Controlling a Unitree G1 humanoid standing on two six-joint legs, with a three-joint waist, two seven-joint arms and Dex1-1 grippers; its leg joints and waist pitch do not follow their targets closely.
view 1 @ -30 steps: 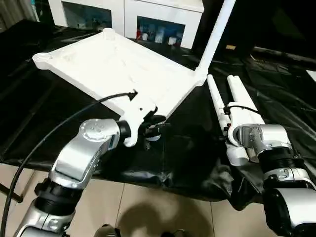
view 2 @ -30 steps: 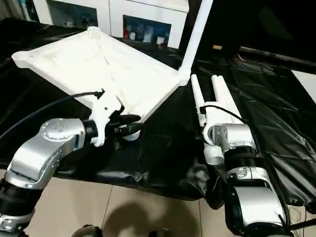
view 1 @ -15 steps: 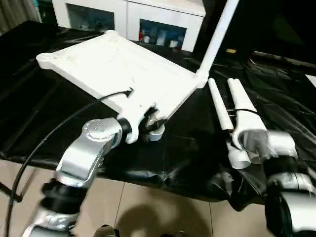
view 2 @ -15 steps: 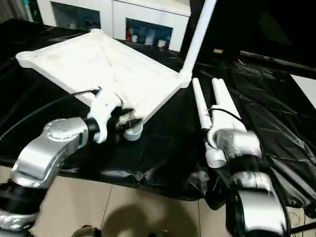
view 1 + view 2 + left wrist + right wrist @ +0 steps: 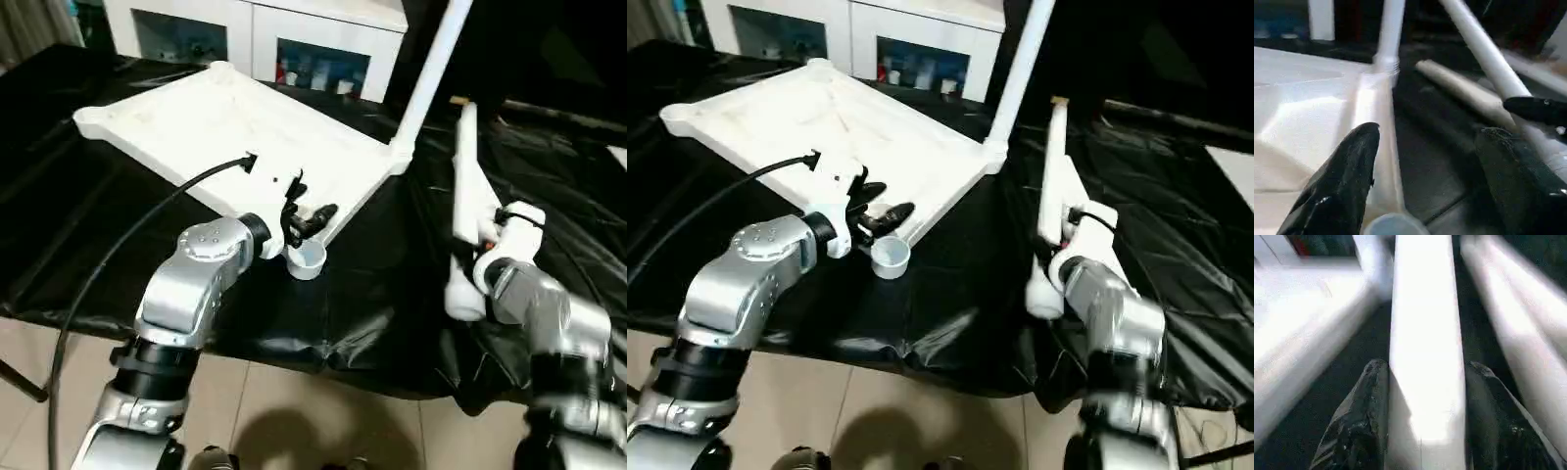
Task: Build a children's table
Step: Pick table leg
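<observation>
The children's table top (image 5: 206, 122) lies underside up on the black cloth, with one white leg (image 5: 432, 69) standing upright in its far right corner socket. The near corner socket (image 5: 306, 260) is empty. My left gripper (image 5: 310, 216) hovers open just above that socket, and its black fingers (image 5: 1342, 181) stand wide apart. My right gripper (image 5: 495, 235) is shut on a second leg (image 5: 467, 186), which is lifted off the cloth and tilted up. That leg (image 5: 1425, 347) sits between the fingers (image 5: 1364, 411).
Another loose leg (image 5: 1513, 333) lies on the black cloth (image 5: 372, 304) beside the held one. A white cabinet (image 5: 255, 29) with glass doors stands behind the table. The cloth's front edge hangs over a tiled floor (image 5: 294, 411).
My left gripper has opened and drawn back from the near corner socket. My right gripper has closed on a leg and raised it off the cloth, tilting it upward.
</observation>
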